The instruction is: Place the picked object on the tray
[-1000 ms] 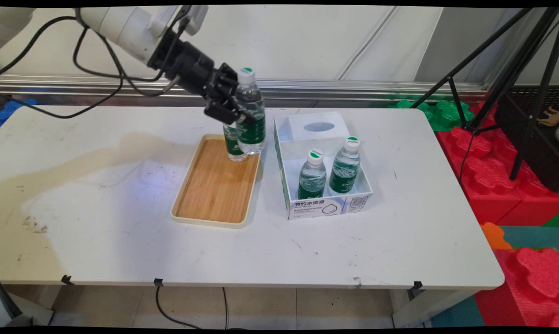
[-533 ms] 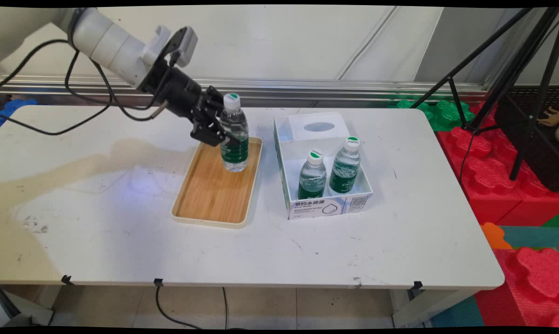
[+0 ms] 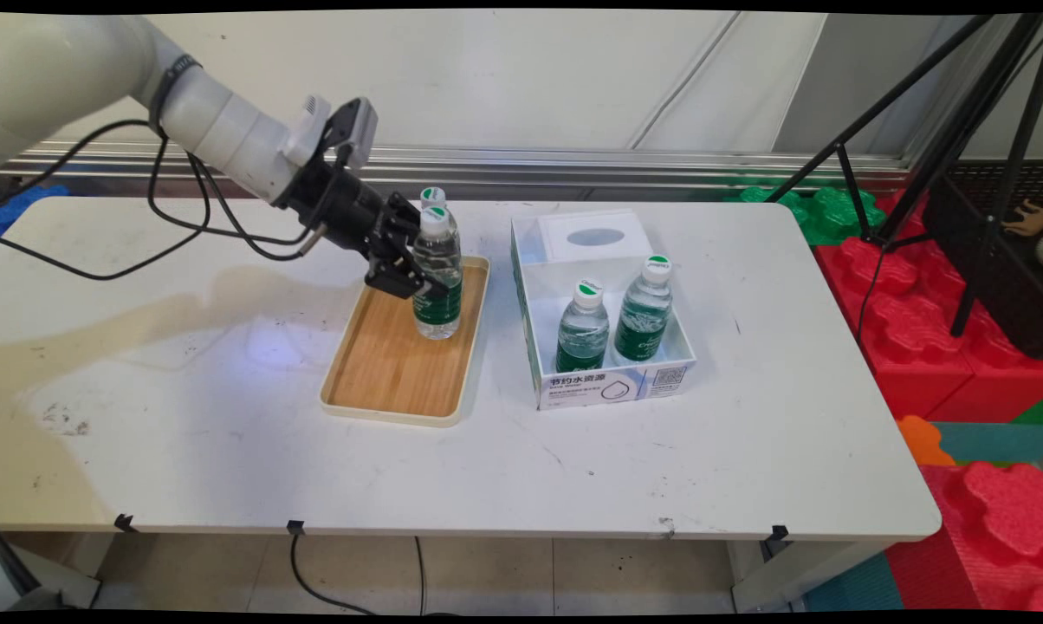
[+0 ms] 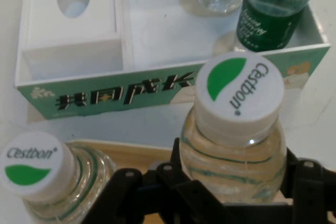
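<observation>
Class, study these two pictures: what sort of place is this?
Probably a robot test or demo space: a gripper holding a water bottle over a bamboo tray, a tripod, and foam blocks alongside.

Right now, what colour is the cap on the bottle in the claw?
White with a green leaf mark, on the held bottle; clearest in the hand view.

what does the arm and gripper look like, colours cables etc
The arm is white, built of rounded tubular links, with a dark band around one joint. A white and grey camera block sits at its wrist. The gripper is black, with a jointed linkage and two fingers. Thin black cables hang in loops from the arm.
</observation>
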